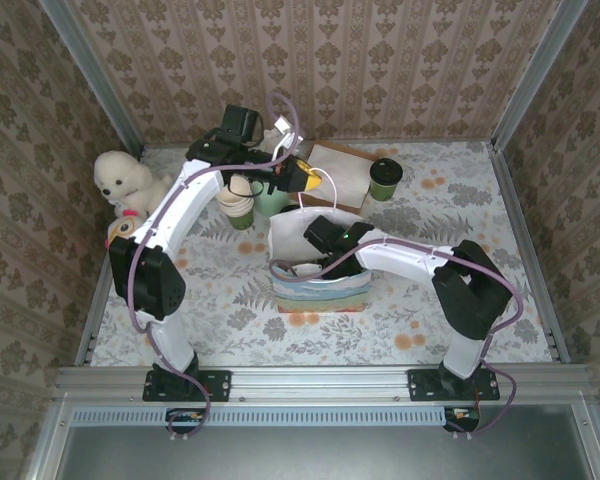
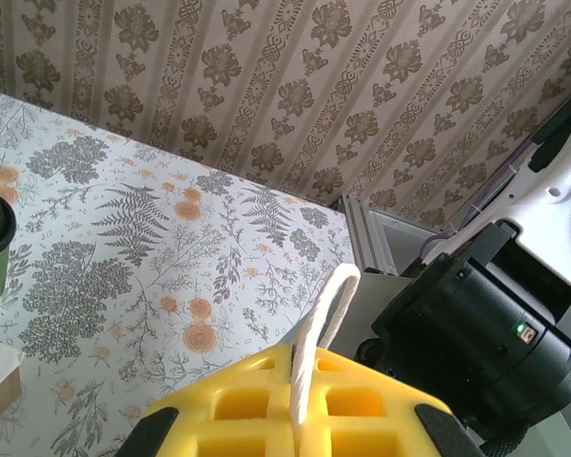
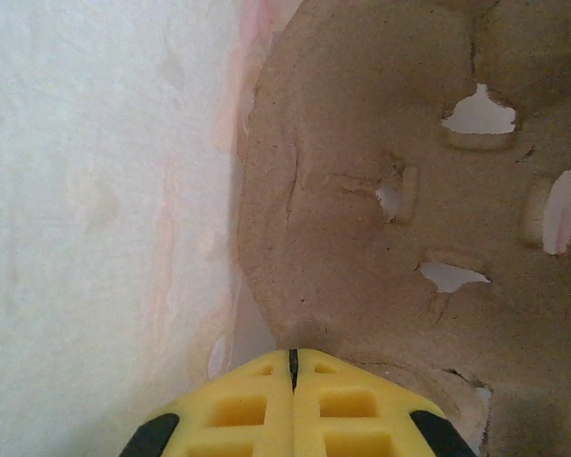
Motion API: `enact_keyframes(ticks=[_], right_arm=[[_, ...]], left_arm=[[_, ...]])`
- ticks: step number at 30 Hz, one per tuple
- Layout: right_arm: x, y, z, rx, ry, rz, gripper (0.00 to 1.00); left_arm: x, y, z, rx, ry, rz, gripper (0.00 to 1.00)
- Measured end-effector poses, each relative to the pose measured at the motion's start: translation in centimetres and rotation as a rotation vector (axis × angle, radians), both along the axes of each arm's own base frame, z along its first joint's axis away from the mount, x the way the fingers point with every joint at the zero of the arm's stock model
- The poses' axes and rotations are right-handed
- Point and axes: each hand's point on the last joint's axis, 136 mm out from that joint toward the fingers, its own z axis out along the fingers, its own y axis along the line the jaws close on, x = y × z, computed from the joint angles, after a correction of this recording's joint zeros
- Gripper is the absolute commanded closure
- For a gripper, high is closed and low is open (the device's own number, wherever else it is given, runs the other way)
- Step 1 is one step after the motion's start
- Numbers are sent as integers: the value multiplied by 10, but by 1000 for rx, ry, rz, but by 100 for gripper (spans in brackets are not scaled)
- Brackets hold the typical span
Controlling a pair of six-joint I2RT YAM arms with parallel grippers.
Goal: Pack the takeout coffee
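- The top view takes in the whole worktop. The takeout coffee stands upright at the far side, outside the bag and just right of a flat brown cardboard piece.
- The same view shows a stack of lidless cups and a plush dog to the far left.
- The left wrist view shows the left claw pinching the bag's white handle, which the top view shows only as a small loop. The coffee's lid sits at the left edge of this view.
- The right wrist view looks inside the bag. The right claw is pressed together at the edge of a brown moulded pulp tray, which lies against the bag's white wall.
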Motion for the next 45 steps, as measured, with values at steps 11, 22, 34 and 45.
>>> enact_keyframes(ticks=[11, 22, 34, 45], right_arm=[[9, 2, 9, 0, -50, -10, 82], [11, 4, 38, 55, -71, -94, 38], [32, 13, 196, 431, -313, -328, 0], [59, -12, 296, 733, -489, -648, 0]], left_arm=[[3, 0, -2, 15, -7, 18, 100], [4, 0, -2, 20, -10, 23, 100], [5, -1, -4, 29, -15, 30, 100], [8, -3, -1, 15, -42, 30, 100]])
